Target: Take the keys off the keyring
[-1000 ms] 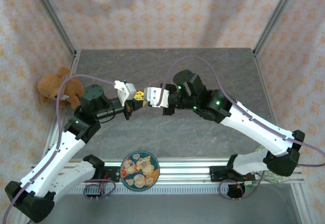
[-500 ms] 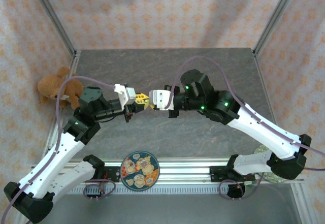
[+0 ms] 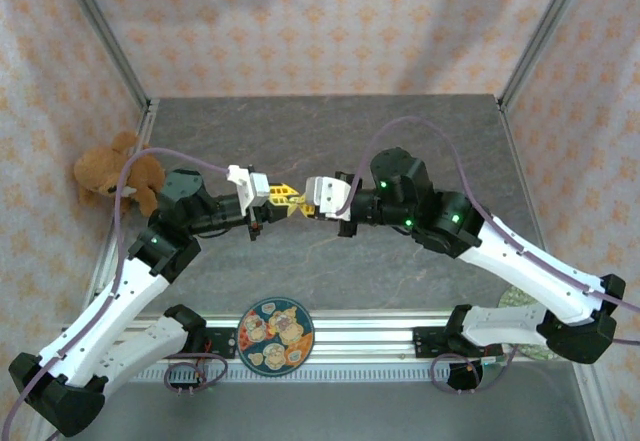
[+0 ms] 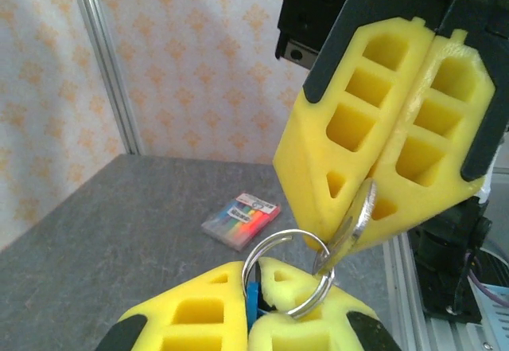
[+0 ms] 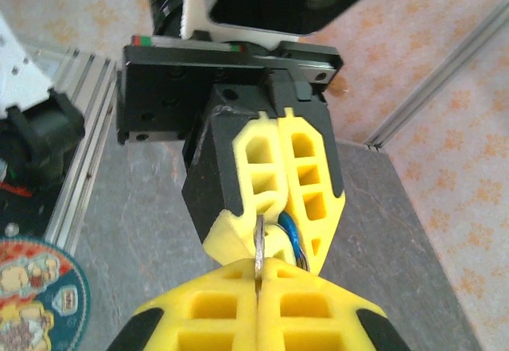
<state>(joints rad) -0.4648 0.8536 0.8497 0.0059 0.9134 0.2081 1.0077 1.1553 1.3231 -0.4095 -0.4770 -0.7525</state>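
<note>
Over your grey surface (image 3: 400, 131), your left gripper (image 4: 256, 287) is pressed together on the keyring (image 4: 288, 233), its blue tag (image 4: 252, 302) caught between the yellow fingers (image 4: 191, 315). Tip to tip with it, your right gripper (image 4: 358, 228) is pinching the pale key (image 4: 362, 208), whose lower end sits at the metal ring (image 4: 326, 281)
</note>
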